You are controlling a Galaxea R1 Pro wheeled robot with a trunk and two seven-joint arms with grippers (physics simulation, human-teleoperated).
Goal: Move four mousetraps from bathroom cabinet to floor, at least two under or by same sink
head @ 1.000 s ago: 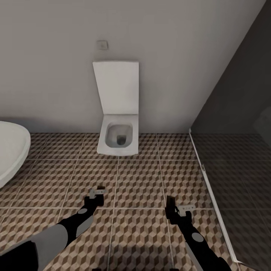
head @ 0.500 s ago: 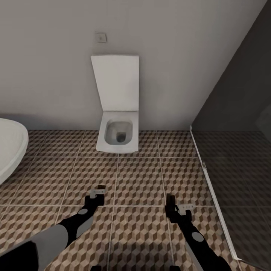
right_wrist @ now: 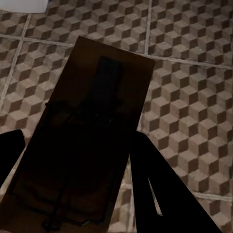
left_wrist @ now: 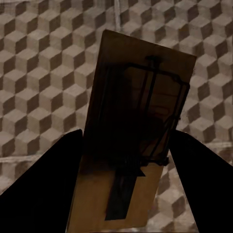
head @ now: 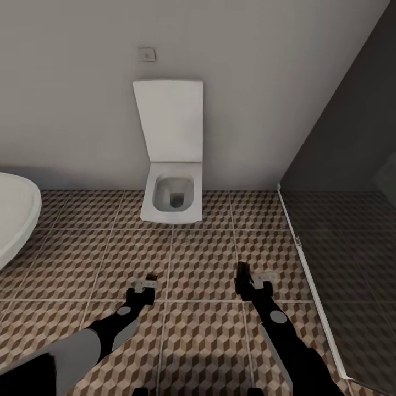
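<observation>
Both arms reached forward and down over the bathroom floor [head: 203,264], its tiles printed with small brown, beige and white cubes. The left gripper [head: 144,289] was clamped on a mousetrap [left_wrist: 133,136]: in the left wrist view the tan board ran out from between the two dark fingers [left_wrist: 43,189], its black wire frame and flat bar plain on the upper face, with the patterned tiles below it. In the head view that trap appeared only as a dark brown sliver at the gripper's tip, too small to make out in detail.

The right gripper [head: 246,281] was likewise closed on a second mousetrap [right_wrist: 92,131], which lay between its fingers [right_wrist: 155,189] in deep shadow; the wire and the dark central bar could just be traced, and the board seemed to be held clear of the floor, though the dim picture left that uncertain. Past its far end a grout line crossed the tiles.

Ahead of both grippers, well apart from them, a white square toilet [head: 169,201] stood against the wall with its lid [head: 171,121] raised. Out beyond the left gripper curved the white rim of a sink [head: 14,217]; off to the right gripper's outer side stood a dark glass partition [head: 341,231]
</observation>
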